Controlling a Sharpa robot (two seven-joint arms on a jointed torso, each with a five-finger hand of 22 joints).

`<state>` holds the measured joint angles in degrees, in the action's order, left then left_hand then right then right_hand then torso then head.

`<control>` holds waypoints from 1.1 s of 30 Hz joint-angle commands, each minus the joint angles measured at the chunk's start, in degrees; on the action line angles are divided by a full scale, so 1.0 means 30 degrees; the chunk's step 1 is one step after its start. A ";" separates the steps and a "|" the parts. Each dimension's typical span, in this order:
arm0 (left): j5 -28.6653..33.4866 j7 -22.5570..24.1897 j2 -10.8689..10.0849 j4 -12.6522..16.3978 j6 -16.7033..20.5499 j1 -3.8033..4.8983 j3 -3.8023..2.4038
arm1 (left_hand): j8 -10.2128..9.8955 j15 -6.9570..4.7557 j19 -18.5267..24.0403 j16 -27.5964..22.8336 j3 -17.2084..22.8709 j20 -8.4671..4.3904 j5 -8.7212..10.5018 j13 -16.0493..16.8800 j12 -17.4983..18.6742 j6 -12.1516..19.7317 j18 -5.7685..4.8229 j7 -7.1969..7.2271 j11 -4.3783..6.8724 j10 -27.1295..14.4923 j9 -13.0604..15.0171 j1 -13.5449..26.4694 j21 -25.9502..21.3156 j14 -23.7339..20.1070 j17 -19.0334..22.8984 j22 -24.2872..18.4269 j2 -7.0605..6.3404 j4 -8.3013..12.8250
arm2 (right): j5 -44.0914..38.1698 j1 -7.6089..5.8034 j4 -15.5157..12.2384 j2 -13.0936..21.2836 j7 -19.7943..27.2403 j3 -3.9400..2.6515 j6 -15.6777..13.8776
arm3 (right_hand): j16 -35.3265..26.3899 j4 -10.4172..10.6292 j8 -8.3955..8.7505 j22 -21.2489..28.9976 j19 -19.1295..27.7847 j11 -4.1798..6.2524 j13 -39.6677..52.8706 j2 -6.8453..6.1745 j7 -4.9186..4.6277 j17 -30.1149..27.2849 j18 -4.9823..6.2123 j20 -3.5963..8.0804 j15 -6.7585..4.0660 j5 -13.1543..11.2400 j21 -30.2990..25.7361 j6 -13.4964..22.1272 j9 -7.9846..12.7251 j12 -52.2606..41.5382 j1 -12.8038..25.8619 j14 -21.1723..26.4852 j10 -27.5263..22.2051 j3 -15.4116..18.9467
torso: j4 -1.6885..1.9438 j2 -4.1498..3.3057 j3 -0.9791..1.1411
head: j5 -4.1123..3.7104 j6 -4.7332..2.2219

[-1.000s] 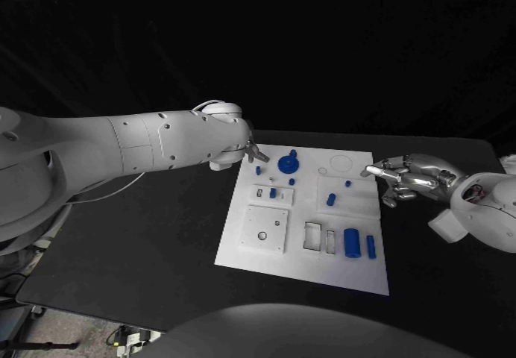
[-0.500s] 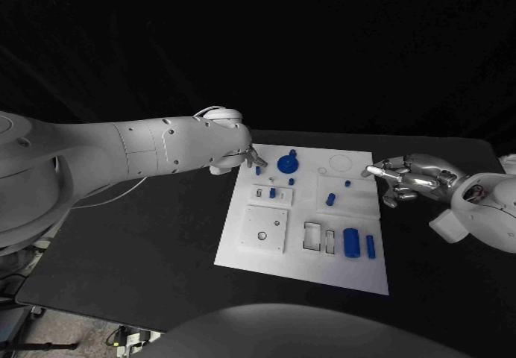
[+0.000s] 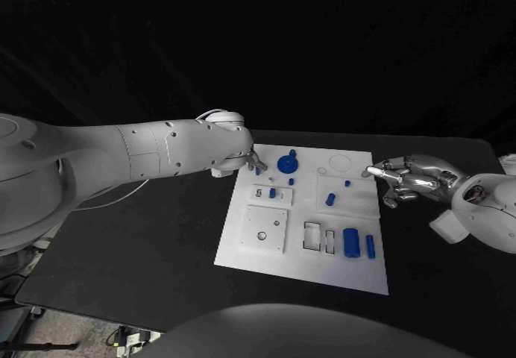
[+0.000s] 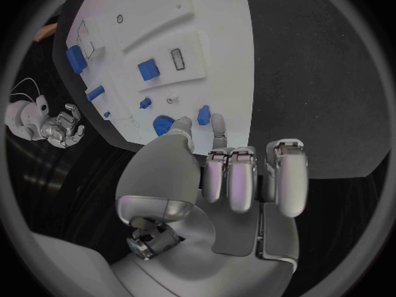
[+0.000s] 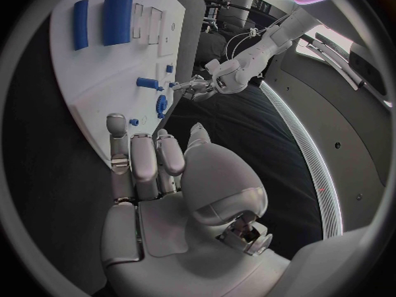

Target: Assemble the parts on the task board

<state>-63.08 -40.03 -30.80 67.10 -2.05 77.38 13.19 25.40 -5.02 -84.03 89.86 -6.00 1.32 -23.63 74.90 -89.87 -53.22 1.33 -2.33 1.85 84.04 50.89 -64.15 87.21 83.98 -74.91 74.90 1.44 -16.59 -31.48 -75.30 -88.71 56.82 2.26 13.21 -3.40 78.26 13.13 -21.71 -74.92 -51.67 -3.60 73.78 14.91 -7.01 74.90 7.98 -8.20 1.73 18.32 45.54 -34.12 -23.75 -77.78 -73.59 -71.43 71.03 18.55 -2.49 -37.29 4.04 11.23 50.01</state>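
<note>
The white task board [image 3: 304, 257] lies mid-table with several blue parts on it. A blue gear-shaped knob [image 3: 288, 161] and a small blue peg [image 3: 258, 170] sit at its far-left corner. My left hand [image 3: 243, 157] hovers there with straight fingers [image 4: 231, 176] reaching toward the peg [image 4: 204, 115] and the knob [image 4: 165, 124], holding nothing. My right hand [image 3: 411, 179] waits at the board's right edge, fingers partly bent and one fingertip at the rim, also holding nothing. A thick blue cylinder [image 3: 352, 241] and a thinner bar [image 3: 371, 246] lie near the front right.
More small blue pieces [image 3: 331, 199] sit mid-board beside rectangular recesses [image 3: 312, 235] and a raised square plate with a hole [image 3: 265, 227]. Black table [image 3: 140, 246] surrounds the board. My left forearm [image 3: 129, 153] crosses the table's left side.
My left forearm has shifted slightly while its hand stays at the board's far-left corner. The right hand and the parts have not moved.
</note>
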 commanded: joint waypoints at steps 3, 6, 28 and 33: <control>0.0166 -0.0809 0.0092 -0.0032 -0.0305 -0.0033 -0.0012 | 0.0040 0.0027 -0.1202 0.0046 -0.0109 0.0078 -0.0307 0.5032 -0.0045 0.0091 -0.0104 0.0108 0.0086 0.1986 0.0024 -0.0353 -0.0112 0.2006 -0.5032 0.4117 0.0079 -0.0002 | -0.0009 0.0019 -0.0040 0.0011 0.0127 0.0002 0.0332 | -0.0094 0.0064 0.0095 -0.1029 0.0137 0.0010 -0.0011 0.0151 -0.0016 0.0369 0.0284 -0.0043 0.0040 0.0094 -0.0079 0.0094 0.0019 0.0057 -0.0099 0.0108 -0.0136 -0.0017 | -0.0001 0.0001 0.0003 | -0.0015 -0.0003; 0.0178 -0.0795 0.0101 -0.0044 -0.0321 -0.0046 -0.0011 | 0.0032 0.0023 -0.1190 0.0046 -0.0101 0.0078 -0.0554 0.5032 -0.0045 0.0099 -0.0099 0.0111 0.0089 0.1986 0.0018 -0.0482 -0.0127 0.2006 -0.5032 0.4109 0.0102 0.0000 | -0.0009 0.0020 -0.0041 0.0014 0.0116 0.0002 0.0339 | -0.0095 0.0063 0.0095 -0.1028 0.0143 0.0009 -0.0016 0.0154 -0.0018 0.0366 0.0286 -0.0044 0.0040 0.0102 -0.0086 0.0092 0.0020 0.0059 -0.0103 0.0111 -0.0140 -0.0020 | 0.0004 -0.0003 0.0005 | -0.0024 -0.0003; 0.0356 -0.0551 0.0218 -0.0160 -0.0297 -0.0179 -0.0010 | 0.0064 -0.0053 -0.1105 0.0046 0.0251 0.0022 -0.2601 0.5032 -0.0045 -0.0021 -0.0063 0.0242 0.0192 0.1986 -0.0009 -0.1573 -0.0261 0.2006 -0.5032 0.4048 0.0364 0.0009 | -0.0008 0.0034 -0.0040 0.0031 0.0038 0.0002 0.0388 | -0.0106 0.0054 0.0083 -0.1012 0.0205 0.0005 -0.0047 0.0190 -0.0041 0.0344 0.0301 -0.0052 0.0044 0.0185 -0.0160 0.0064 0.0023 0.0075 -0.0141 0.0135 -0.0168 -0.0056 | 0.0004 0.0000 0.0001 | -0.0021 -0.0003; 0.0372 -0.0423 0.0229 -0.0173 -0.0134 -0.0186 -0.0010 | 0.0210 -0.0137 -0.1101 0.0046 0.0549 -0.0050 -0.2548 0.5032 -0.0045 -0.0324 -0.0059 0.0376 0.0300 0.1986 0.0028 -0.2030 -0.0278 0.2006 -0.5032 0.4052 0.0510 0.0018 | -0.0007 0.0056 -0.0007 0.0013 0.0016 0.0002 0.0417 | -0.0112 0.0054 0.0078 -0.1010 0.0216 0.0003 -0.0066 0.0203 -0.0049 0.0335 0.0304 -0.0054 0.0045 0.0201 -0.0172 0.0052 0.0023 0.0087 -0.0149 0.0146 -0.0187 -0.0066 | 0.0002 0.0003 0.0004 | 0.0004 -0.0003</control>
<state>-62.32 -40.03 -30.26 66.57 -2.41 76.83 13.20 25.87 -5.02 -84.03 89.86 -4.51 1.32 -31.39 74.90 -89.87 -53.95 1.33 -1.18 2.28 84.04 50.90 -69.87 86.69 83.98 -74.94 74.90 2.94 -16.55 -31.46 -75.22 -88.70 56.90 2.17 13.21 -3.25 78.26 13.13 -21.71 -74.90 -51.47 -3.60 73.63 15.14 -7.01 74.93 7.97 -8.40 1.73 18.54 45.32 -34.12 -23.76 -77.78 -73.83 -71.43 71.03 18.55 -2.48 -37.30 4.04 11.20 50.01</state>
